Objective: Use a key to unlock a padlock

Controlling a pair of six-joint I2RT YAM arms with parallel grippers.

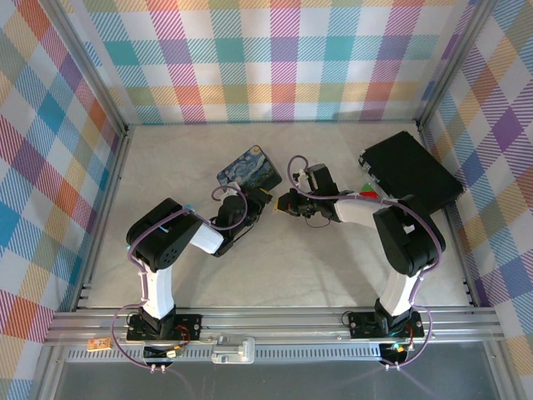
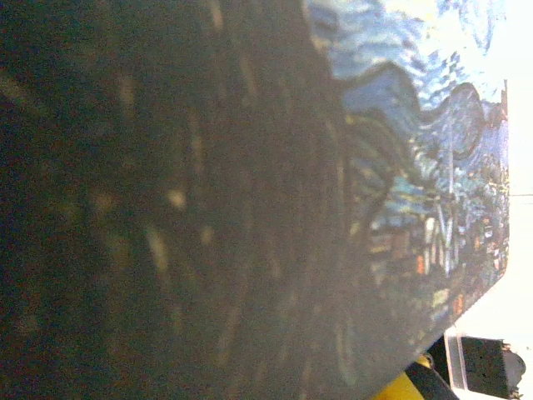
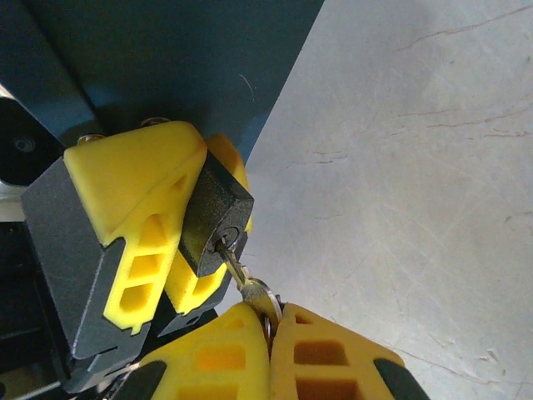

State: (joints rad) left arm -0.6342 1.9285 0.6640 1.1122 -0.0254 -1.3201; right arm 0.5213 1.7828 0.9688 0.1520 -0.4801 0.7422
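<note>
A swirl-painted blue tin (image 1: 248,168) lies toward the table's (image 1: 333,267) far edge. A flat black case (image 1: 412,171) — tilted — occupies the far right corner.

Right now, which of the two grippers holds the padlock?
The left gripper: its yellow fingers clamp the dark padlock, while the right gripper pinches the key entering it.

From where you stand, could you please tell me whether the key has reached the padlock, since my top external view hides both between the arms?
Observer: Yes, the key has its tip inside the padlock.
Operator: What holds the lock?
Observer: The left gripper has its yellow jaws clamped on the dark body.
Operator: And the key?
Observer: The right gripper pinches its head, jaws shut.
</note>
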